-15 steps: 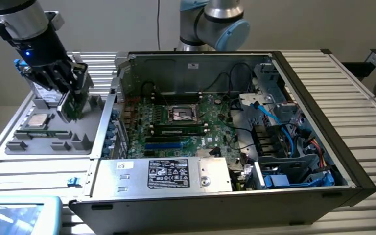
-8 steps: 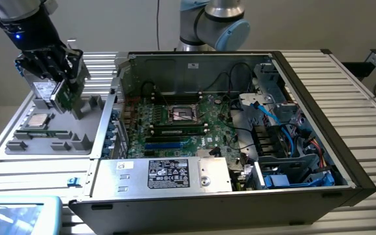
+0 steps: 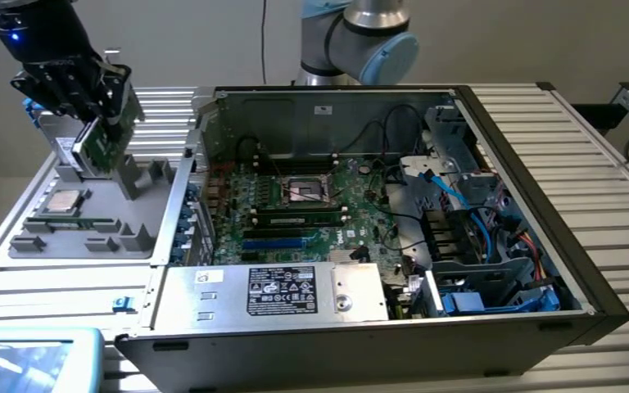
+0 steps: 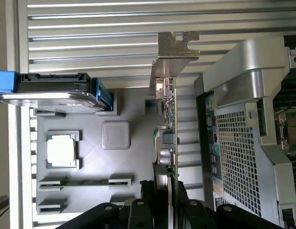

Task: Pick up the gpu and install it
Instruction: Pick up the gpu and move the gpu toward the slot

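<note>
gpu (image 3: 105,146), held upright and slightly tilted in the end effector (image 3: 88,105), upper left of the exterior view. The black fingers close on the card's upper edge; the green circuit face is turned toward the computer case (image 3: 292,123). The card's lower edge hangs just above the upright posts at the back of the grey parts tray (image 3: 128,233); contact with the posts cannot be judged.

On the tray, below the card, lie a square silver processor (image 3: 66,201) and, nearer the frame's lower edge, a long thin memory stick (image 3: 74,221). To the exterior view's right of the tray stands the open case, just beside it. Inside are the green motherboard (image 3: 359,213) at centre and a silver power supply (image 3: 282,291) with a white label along the near edge. Blue cables fill the bay at the exterior view's right. The robot arm (image 3: 359,41) rises behind the case at upper centre. Tray and case both rest on the slatted metal table (image 3: 576,123).

Wrist view: the gpu (image 4: 174,124) is seen edge-on, clamped between the end effector (image 4: 165,188) fingers, with its silver mounting bracket (image 4: 174,52) at the far end from them. Beyond the card are the tray (image 4: 133,162), the processor (image 4: 62,149), the memory stick (image 4: 86,182) and a hard drive (image 4: 52,93) in a blue carrier. The perforated rear of the case (image 4: 238,143) stands beside the card, apart from it.
</note>
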Motion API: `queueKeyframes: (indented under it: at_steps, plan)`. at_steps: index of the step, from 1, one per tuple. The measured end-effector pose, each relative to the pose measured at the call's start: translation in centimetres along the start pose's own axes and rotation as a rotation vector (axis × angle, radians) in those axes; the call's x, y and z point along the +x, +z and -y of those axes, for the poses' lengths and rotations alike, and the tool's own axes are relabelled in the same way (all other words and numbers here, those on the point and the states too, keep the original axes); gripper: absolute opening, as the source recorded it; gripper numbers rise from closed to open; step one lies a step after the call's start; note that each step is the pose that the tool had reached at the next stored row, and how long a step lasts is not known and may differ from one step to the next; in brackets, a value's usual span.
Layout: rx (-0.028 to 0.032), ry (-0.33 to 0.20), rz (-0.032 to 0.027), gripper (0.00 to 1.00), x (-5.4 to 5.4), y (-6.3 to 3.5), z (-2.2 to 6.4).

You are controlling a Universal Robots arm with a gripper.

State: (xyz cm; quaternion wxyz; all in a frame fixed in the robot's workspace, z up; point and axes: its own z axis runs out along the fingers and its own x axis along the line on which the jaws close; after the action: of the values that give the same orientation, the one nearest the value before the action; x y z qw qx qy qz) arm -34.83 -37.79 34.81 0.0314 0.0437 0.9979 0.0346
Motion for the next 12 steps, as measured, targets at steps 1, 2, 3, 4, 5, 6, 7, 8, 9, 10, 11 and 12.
queueKeyframes:
  at_steps: [1, 2, 3, 4, 5, 6, 7, 8, 9, 10, 11, 12]
  plan:
    - [0.0003, 0.001, -0.0034, 0.29, 0.0, -0.24, -0.02]
    - [0.0006, 0.001, -0.0075, 0.29, 0.0, -0.48, -0.04]
    - [0.0009, 0.002, -0.0114, 0.29, -0.1, -0.71, -0.05]
    - [0.0012, 0.002, -0.0142, 0.29, -0.2, -1.05, -0.09]
    - [0.0014, 0.002, -0.0163, 0.29, -0.3, -1.39, -0.12]
    - [0.0016, 0.002, -0.0188, 0.29, -0.4, -1.71, -0.16]
    - [0.0018, 0.002, -0.0214, 0.29, -0.6, -2.00, -0.19]
    - [0.0021, 0.003, -0.0239, 0.29, -0.7, -2.33, -0.22]
    - [0.0022, 0.003, -0.0260, 0.29, -0.8, -2.71, -0.26]
    - [0.0024, 0.003, -0.0276, 0.29, -1.1, -3.14, -0.31]
    - [0.0026, 0.003, -0.0291, 0.29, -1.3, -3.60, -0.36]
    - [0.0027, 0.003, -0.0304, 0.29, -1.6, -4.03, -0.41]
